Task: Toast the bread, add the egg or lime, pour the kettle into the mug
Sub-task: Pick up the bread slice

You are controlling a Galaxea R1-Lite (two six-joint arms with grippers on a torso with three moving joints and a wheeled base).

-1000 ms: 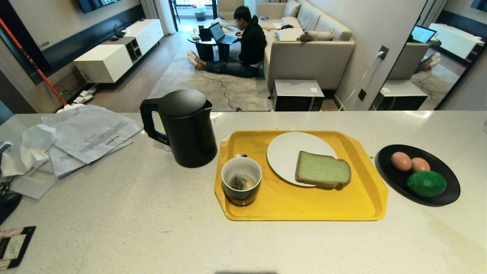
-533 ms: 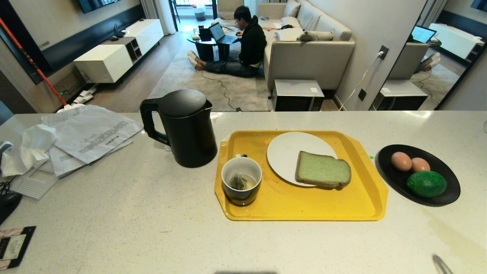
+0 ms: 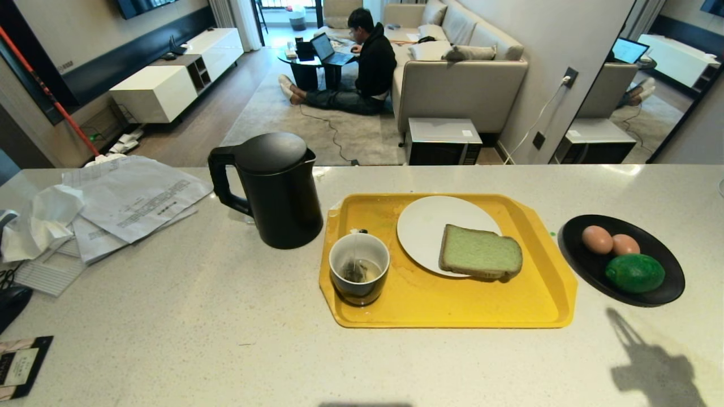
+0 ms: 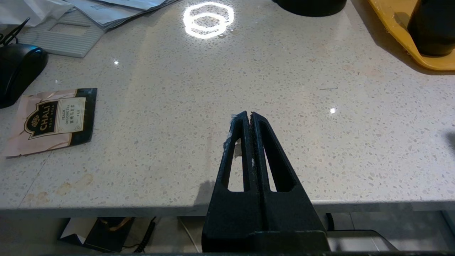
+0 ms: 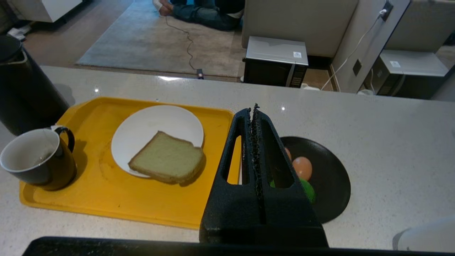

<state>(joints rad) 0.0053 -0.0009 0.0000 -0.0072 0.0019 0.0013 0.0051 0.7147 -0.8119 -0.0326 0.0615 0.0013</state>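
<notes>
A pale speckled stone counter (image 3: 226, 339) runs the full width of the head view, its far edge meeting an open living room where a person (image 3: 370, 62) sits on a grey rug with a laptop beside a beige sofa (image 3: 461, 73). On the counter's left lie loose papers (image 3: 130, 198) and crumpled tissue, with a tea sachet (image 4: 49, 121) near the front edge. The kettle (image 3: 274, 189) stands upright just left of a yellow tray (image 3: 452, 305). On the tray, the mug (image 3: 359, 268) sits at the near left corner with what looks like a tea bag inside, and the bread (image 3: 479, 251) lies on a white plate (image 3: 424, 226), overhanging its near right rim. Right of the tray, apart from it, a black dish (image 3: 656, 291) holds one egg (image 3: 597, 239), a second egg (image 3: 625, 244) and the lime (image 3: 634, 273).

The widest bare stretch lies along the front, from the sachet to under the tray; a shadow of an arm falls at the front right. The left gripper (image 4: 249, 115) hangs over the near edge, fingers pressed together. The right gripper (image 5: 253, 108) is above the counter, near the dish, fingers likewise pressed together, holding nothing
</notes>
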